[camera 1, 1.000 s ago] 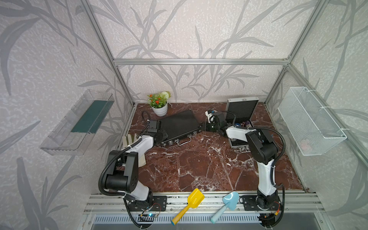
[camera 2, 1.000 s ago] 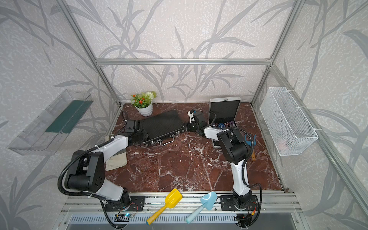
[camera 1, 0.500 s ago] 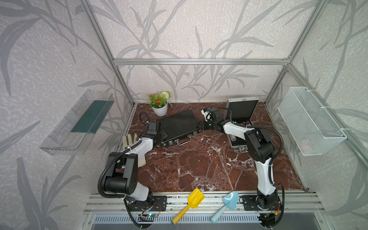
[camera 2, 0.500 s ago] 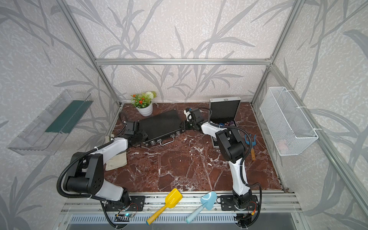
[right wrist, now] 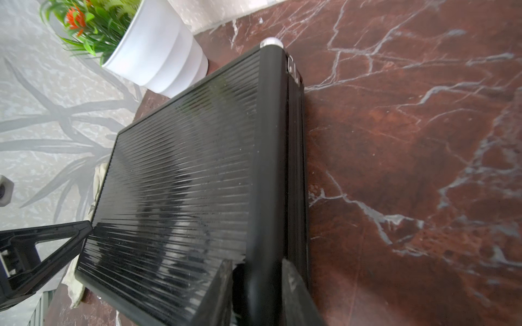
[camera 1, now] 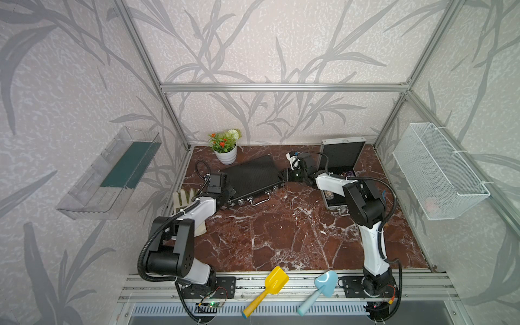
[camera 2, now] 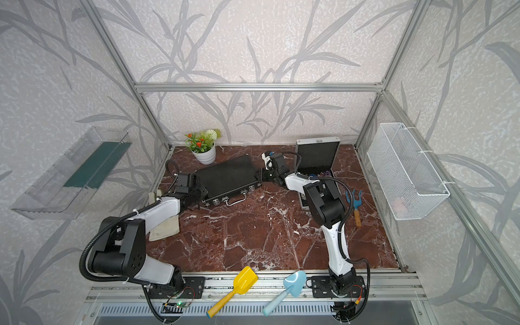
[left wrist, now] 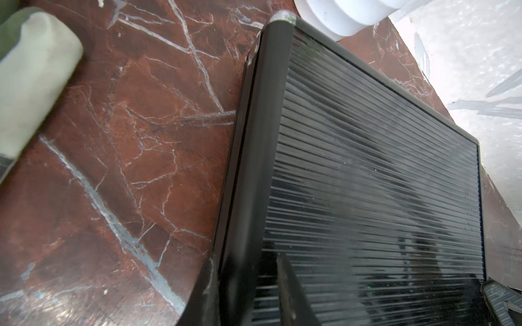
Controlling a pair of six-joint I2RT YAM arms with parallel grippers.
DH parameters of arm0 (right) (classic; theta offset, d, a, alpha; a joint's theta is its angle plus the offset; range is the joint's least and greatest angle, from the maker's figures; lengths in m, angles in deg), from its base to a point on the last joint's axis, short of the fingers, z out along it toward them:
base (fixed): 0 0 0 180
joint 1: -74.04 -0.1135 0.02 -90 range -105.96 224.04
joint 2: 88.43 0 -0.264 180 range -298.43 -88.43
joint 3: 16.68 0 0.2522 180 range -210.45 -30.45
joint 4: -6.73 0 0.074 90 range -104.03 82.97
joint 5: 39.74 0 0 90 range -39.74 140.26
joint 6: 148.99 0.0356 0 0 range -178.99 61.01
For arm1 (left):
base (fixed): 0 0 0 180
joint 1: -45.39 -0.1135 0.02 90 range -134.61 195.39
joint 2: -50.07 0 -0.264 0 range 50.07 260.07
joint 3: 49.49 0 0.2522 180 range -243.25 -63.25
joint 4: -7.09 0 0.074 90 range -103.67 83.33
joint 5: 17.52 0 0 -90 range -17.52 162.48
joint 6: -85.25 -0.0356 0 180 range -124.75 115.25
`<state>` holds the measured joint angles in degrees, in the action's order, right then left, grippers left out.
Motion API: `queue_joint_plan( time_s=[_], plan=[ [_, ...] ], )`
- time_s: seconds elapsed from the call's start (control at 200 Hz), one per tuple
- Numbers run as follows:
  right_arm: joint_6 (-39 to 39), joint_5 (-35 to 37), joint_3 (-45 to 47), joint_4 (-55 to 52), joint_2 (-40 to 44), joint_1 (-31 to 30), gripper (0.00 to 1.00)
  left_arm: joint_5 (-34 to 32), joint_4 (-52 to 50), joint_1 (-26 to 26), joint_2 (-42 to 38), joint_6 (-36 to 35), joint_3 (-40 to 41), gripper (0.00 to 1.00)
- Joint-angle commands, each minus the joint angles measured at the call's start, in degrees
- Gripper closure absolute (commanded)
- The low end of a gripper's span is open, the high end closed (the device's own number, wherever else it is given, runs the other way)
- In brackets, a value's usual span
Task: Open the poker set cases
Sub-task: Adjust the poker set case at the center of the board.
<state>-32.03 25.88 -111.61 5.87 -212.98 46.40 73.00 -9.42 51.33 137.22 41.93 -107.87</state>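
Black ribbed case (camera 1: 253, 177) lies shut on the marble worktop (camera 1: 281, 239) just in front of the flower pot (camera 1: 226, 156), the left hand (camera 1: 229, 193) and right hand (camera 1: 282, 175) each pinching an end rim. Lifting both ends evenly should swing the lid cleanly. Right of the pot, the silver case (camera 1: 342, 153) stands open.

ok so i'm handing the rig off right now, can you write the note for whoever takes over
Grippers: the left gripper has its jaws straddling the rim at one end of the black case, apparently closed on it. The right gripper does the same at the opposite end.
Black case: flat on the table, lid down, handle towards the robot. The latches are too small to read.
Silver case: far right, lid standing up.
Done: silver case open.
Left: open the black case.
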Motion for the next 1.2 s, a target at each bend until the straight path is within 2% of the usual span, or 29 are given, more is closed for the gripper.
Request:
queue_joint_plan(
  time_s=[0.0, 0.395, 0.545, 0.885, 1.194],
  plan=[
    [0.7, -13.0, 7.2, -11.0, -1.0, -7.3, 0.85, 12.0, -7.3, 5.3, 7.6, -1.5, 2.2, 0.98],
    [2.0, -13.9, 18.8, -9.9, 6.2, -9.8, 0.98, 14.6, -6.6, 8.8, 9.2, -2.4, 0.5, 0.99],
    [0.8, -13.8, 21.3, -12.9, 9.0, -10.9, 0.98, 15.2, -6.4, 9.5, 7.6, -3.0, 1.7, 0.99],
    [8.6, -9.5, 32.1, -5.2, 15.9, -11.5, 0.97, 15.1, -7.1, 12.5, 5.7, -5.4, 3.4, 0.99],
    [13.0, -8.5, 35.2, -0.5, 18.0, -10.9, 0.97, 13.8, -5.8, 16.1, 2.6, -2.4, 6.8, 0.99]
  ],
)
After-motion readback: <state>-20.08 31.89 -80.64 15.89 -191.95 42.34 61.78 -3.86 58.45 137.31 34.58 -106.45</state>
